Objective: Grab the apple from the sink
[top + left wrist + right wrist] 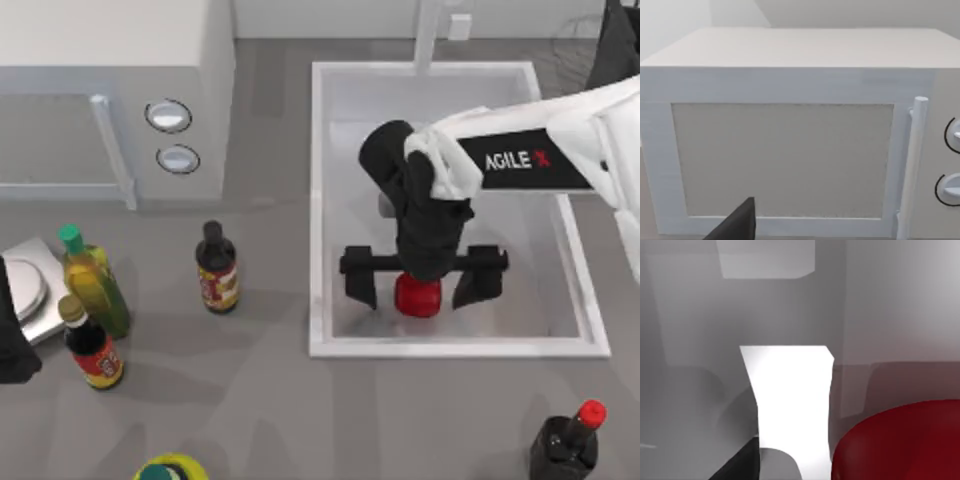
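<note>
Right gripper (418, 285), fingers spread wide, straddles the apple (418, 296) at lower centre of the sink (316, 200). Apple appears rigid and glossy; grip its widest sides.

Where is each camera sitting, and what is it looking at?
Top view: above the table, looking down at the sink; the right gripper hangs open astride the apple; the left arm sits parked at the left edge.
Left wrist view: on the left arm, facing the microwave; a dark finger shows.
Right wrist view: on the right arm, inside the sink, close to the apple.
Shared: top and right wrist views both show the apple.
</note>
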